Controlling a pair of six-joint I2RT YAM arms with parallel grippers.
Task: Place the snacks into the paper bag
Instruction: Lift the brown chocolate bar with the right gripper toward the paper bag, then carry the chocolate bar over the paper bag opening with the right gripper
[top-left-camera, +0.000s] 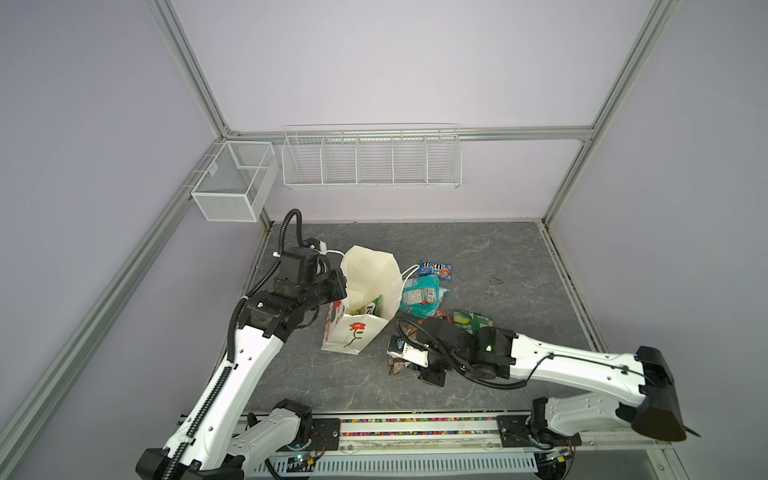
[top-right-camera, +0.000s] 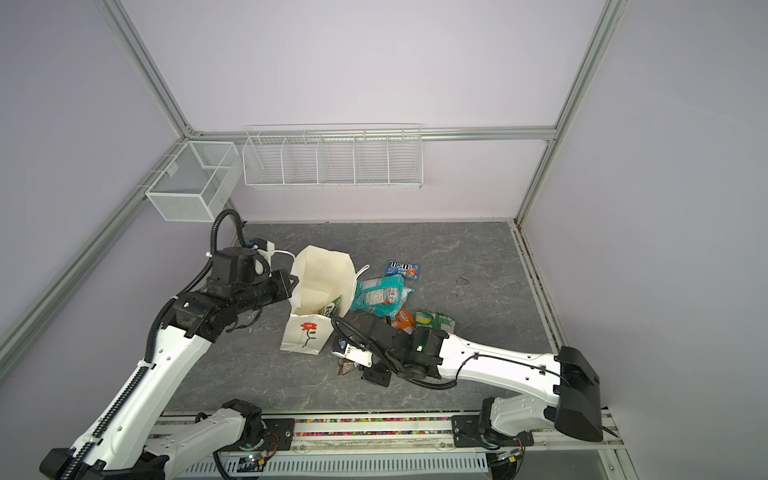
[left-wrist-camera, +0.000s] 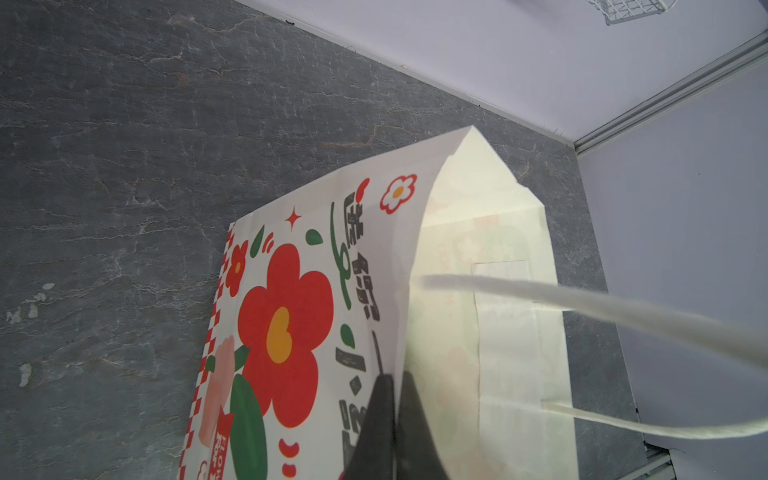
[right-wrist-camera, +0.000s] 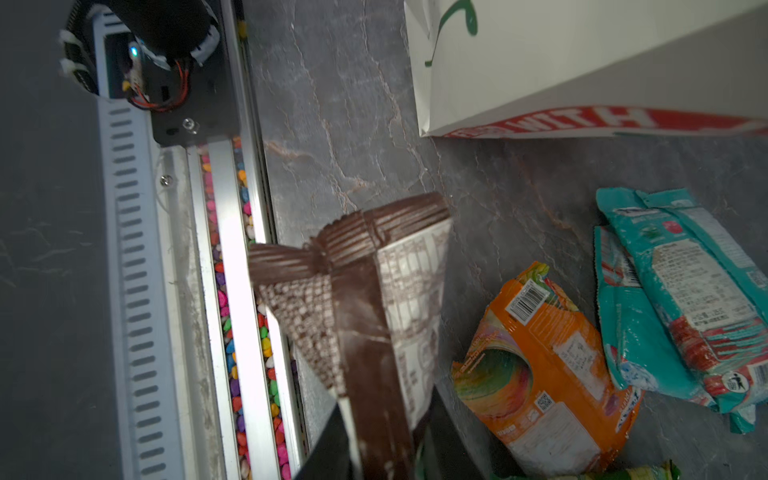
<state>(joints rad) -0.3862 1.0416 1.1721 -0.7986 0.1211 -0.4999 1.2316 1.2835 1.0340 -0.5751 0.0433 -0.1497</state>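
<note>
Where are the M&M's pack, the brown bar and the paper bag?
M&M's pack (top-left-camera: 436, 269): a top view, middle of blue wrapper.
brown bar (right-wrist-camera: 355, 299): right wrist view, wrapper's brown centre strip.
paper bag (top-left-camera: 351, 332): a top view, flowered front wall.

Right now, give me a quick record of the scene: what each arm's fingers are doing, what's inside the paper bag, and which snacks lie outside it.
left fingers: shut on the rim of the paper bag, whose mouth is open
right fingers: shut on the dark-brown bar, near the bag's base
inside the bag: yellow-green FOX'S bag
on the table: teal bag, orange bag, green bag, M&M's pack
</note>
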